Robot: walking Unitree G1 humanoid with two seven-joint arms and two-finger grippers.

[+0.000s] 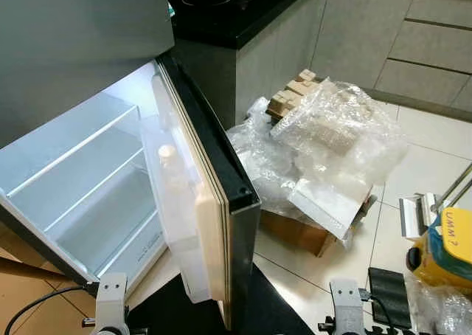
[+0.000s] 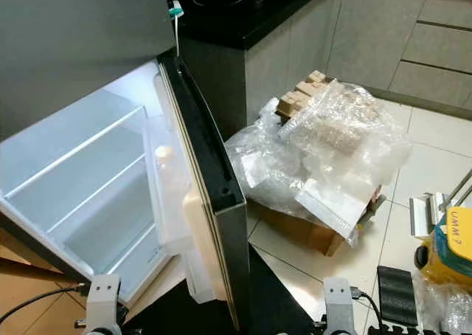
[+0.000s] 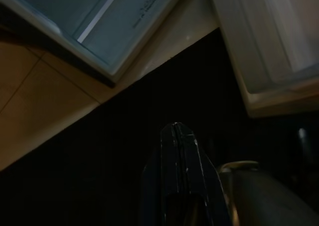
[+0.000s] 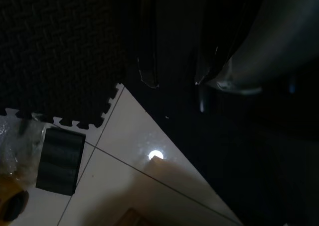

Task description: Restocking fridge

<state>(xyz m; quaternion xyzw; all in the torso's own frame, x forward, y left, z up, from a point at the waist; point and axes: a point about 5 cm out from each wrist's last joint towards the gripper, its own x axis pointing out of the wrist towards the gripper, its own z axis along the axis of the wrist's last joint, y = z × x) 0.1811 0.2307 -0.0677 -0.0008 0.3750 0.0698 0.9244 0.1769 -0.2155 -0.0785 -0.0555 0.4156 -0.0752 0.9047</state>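
The fridge (image 1: 74,173) stands open at the left, its glass shelves (image 1: 88,195) lit and bare. Its door (image 1: 214,195) is swung out toward me, edge-on. A pale bottle (image 1: 168,158) with a white cap stands in the door's clear bin. Both arms hang low at the bottom of the eye views, the left wrist (image 1: 110,305) below the fridge and the right wrist (image 1: 346,305) beside the door. My left gripper (image 3: 177,131) is shut with nothing in it, over the dark mat. Over the mat's edge, my right gripper (image 4: 174,81) is open and holds nothing.
A heap of clear plastic wrap (image 1: 324,150) lies on a cardboard box (image 1: 295,232) to the right of the door. A yellow pack (image 1: 450,246) and a black pad (image 1: 387,294) lie at the far right. A black foam mat (image 1: 184,313) covers the floor under me. The black counter (image 1: 236,10) is behind.
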